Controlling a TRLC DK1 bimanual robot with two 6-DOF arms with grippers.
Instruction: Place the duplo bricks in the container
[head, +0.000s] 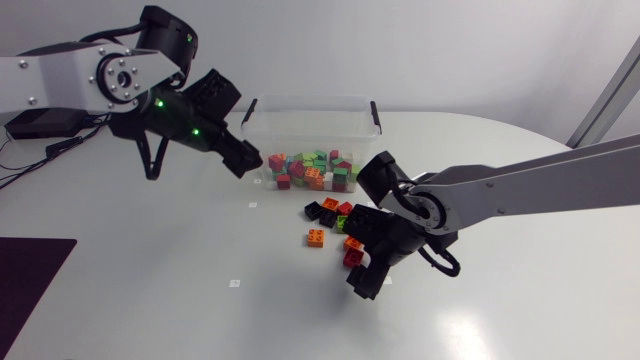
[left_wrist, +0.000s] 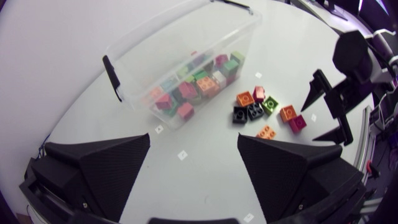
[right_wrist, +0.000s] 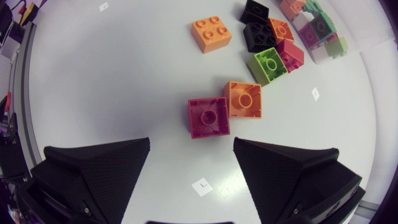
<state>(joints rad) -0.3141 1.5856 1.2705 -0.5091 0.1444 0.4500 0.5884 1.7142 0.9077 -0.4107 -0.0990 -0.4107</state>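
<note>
- Although most of the bricks (head: 315, 170) already lie heaped in the clear container (head: 300, 120), upper centre of the head frame, the task is not finished.
- Left on the worktop (head: 180, 290): about eight loose bricks, clustered just in front of the container near the frame's centre. They include a black pair (head: 322, 212) and a lone orange brick (head: 316, 237) at the cluster's near left.
- Left jaws: spread wide, nothing between them, held above the worktop by the container's left end, upper left of centre in the head frame.
- Right jaws: spread wide and empty, low over the worktop, lower right of centre. A magenta brick (right_wrist: 208, 116) lies just ahead of the gap, touching an orange brick (right_wrist: 244, 99); a green brick (right_wrist: 268, 64) lies beyond.
- Judgement: well past halfway. Only the loose cluster remains, and the magenta brick looks like the nearest candidate for the right jaws.
</note>
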